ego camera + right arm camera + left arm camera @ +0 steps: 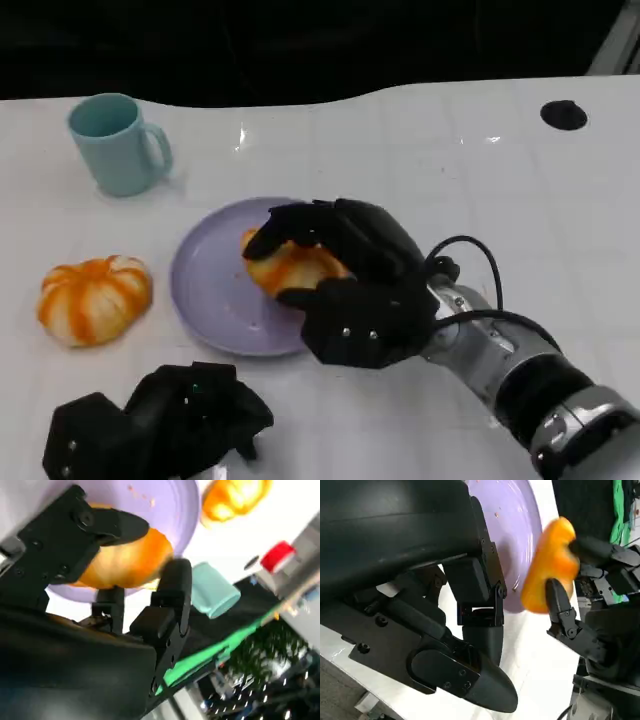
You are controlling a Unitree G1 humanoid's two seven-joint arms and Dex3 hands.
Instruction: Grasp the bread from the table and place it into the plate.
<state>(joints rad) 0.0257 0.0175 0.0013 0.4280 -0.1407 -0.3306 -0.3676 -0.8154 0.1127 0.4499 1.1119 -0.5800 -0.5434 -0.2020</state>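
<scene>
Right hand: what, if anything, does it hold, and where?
The right hand is releasing the bread onto the plate, fingers around its sides.

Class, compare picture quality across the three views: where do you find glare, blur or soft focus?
Head view: evenly lit, small glare spots on the white table, the mug sharp. Left wrist view: the left hand is sharp, the bread blurred. Right wrist view: the right hand is fairly clear, the background beyond the table badly blurred.
</scene>
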